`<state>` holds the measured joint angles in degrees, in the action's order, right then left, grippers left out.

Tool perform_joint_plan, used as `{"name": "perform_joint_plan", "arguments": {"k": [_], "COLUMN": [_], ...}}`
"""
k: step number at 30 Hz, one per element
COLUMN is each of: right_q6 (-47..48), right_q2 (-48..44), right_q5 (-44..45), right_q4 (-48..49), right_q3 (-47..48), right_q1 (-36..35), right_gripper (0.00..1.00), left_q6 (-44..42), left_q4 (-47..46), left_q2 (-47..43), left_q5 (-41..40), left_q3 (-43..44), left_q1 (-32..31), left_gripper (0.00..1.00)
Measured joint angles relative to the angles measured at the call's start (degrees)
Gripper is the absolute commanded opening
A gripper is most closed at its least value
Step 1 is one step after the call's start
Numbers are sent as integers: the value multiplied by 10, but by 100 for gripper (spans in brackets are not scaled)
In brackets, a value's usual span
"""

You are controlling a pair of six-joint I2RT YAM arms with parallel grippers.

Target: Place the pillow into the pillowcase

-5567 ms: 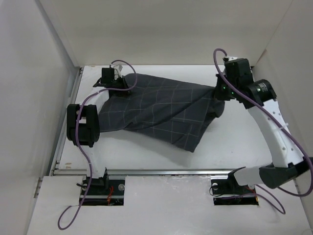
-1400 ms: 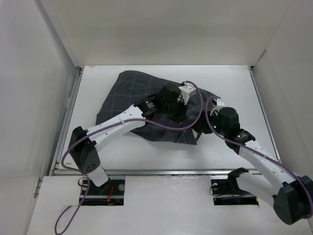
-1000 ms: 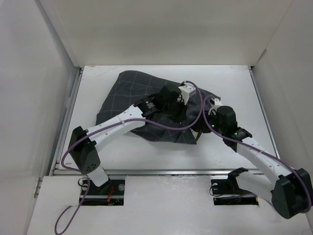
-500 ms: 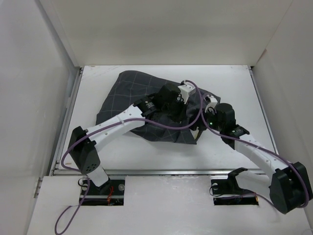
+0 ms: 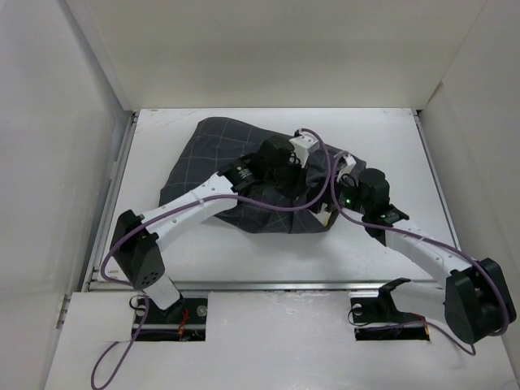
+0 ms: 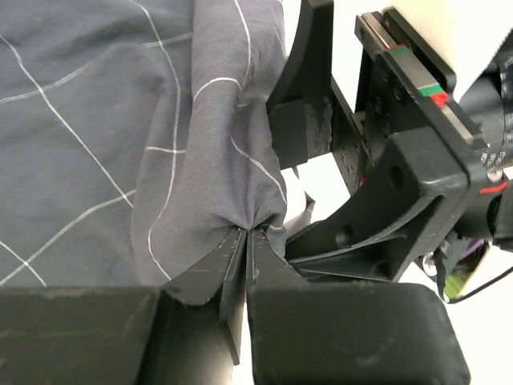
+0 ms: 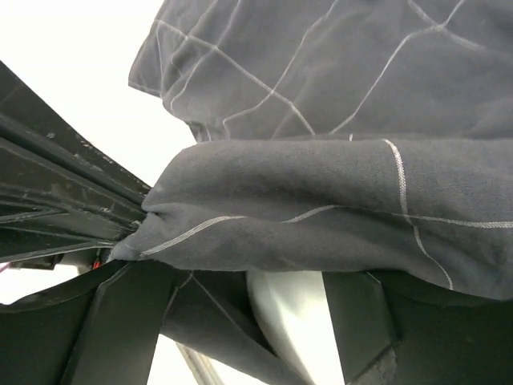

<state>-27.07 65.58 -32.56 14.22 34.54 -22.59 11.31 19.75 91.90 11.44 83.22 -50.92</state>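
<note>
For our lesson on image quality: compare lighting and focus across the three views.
Top external: even, soft light, pillowcase sharp. Left wrist: fabric checks crisp, left fingers dark and soft. Right wrist: table blown out white, right fingers underexposed.

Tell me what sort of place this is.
Probably a robot test cell in a lab, not a home: a white table boxed in by plain white panels, the left arm and right arm bolted at its near edge, working a checked pillowcase.

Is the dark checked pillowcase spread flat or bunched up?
Bunched up: the dark grey checked fabric pillowcase forms a rumpled mound, with folds pinched in the left tool.
</note>
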Motion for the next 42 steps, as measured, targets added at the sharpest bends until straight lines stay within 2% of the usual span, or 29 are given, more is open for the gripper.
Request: {"name": "perform_joint_plan", "arguments": {"k": [1, 2, 3, 4, 6, 7, 8, 9, 11, 12, 16, 22, 25, 29, 30, 31, 33, 34, 39, 42], "right_q6": [0, -3, -3, -6, -9, -8, -6, -3, 7, 14, 37, 44, 48, 63, 66, 69, 74, 77, 84, 87], "right_q2": [2, 5, 7, 10, 17, 21, 23, 24, 19, 12, -24, -63, -72, -69, -61, -49, -21, -3, 87, 142], "right_q5": [4, 6, 4, 2, 2, 7, 12, 20, 43, 57, 139, 214, 219, 186, 177, 170, 162, 157, 132, 119], "right_q4": [13, 33, 47, 62, 73, 73, 68, 58, 28, 0, -143, -322, -374, -375, -369, -358, -341, -330, -268, -237], "right_q3": [-2, -7, -8, -9, -6, -2, 2, 9, 25, 36, 83, 99, 99, 99, 99, 99, 104, 109, 148, 182], "right_q1": [0, 0, -1, -4, -9, -9, -9, -7, -7, -7, -7, -3, -2, -8, -16, -31, -58, -69, -81, -82], "right_gripper": [64, 47, 19, 9, 0, 0, 0, 0, 0, 0, 0, 0, 0, 0, 1, 17, 34, 50, 77, 81], "left_q6": [1, 3, 4, 4, 7, 9, 11, 9, 18, 19, 28, 42, 45, 47, 47, 47, 46, 46, 46, 44], "left_q4": [-4, -10, -13, -17, -19, -18, -18, -16, -14, -13, -20, -49, -70, -85, -88, -92, -102, -107, -123, -125], "left_q2": [0, 0, 0, 0, 0, 0, 0, 0, 0, 0, -5, -10, -10, -11, -11, -10, -9, -7, 28, 50], "left_q5": [0, -1, -3, -7, -7, -2, 0, 3, 7, 7, 1, -11, 1, 18, 22, 25, 32, 36, 53, 59], "left_q3": [-2, -3, -4, -6, -7, -7, -8, -8, -9, -10, -30, -99, -131, -151, -151, -151, -151, -151, -151, -153], "left_q1": [2, 3, 4, 5, 8, 8, 8, 7, 8, 9, 43, 149, 199, 237, 242, 245, 253, 256, 264, 267], "left_gripper": [0, 0, 0, 0, 0, 0, 41, 51, 60, 98, 100, 100, 100, 100, 100, 100, 100, 100, 100, 100]}}
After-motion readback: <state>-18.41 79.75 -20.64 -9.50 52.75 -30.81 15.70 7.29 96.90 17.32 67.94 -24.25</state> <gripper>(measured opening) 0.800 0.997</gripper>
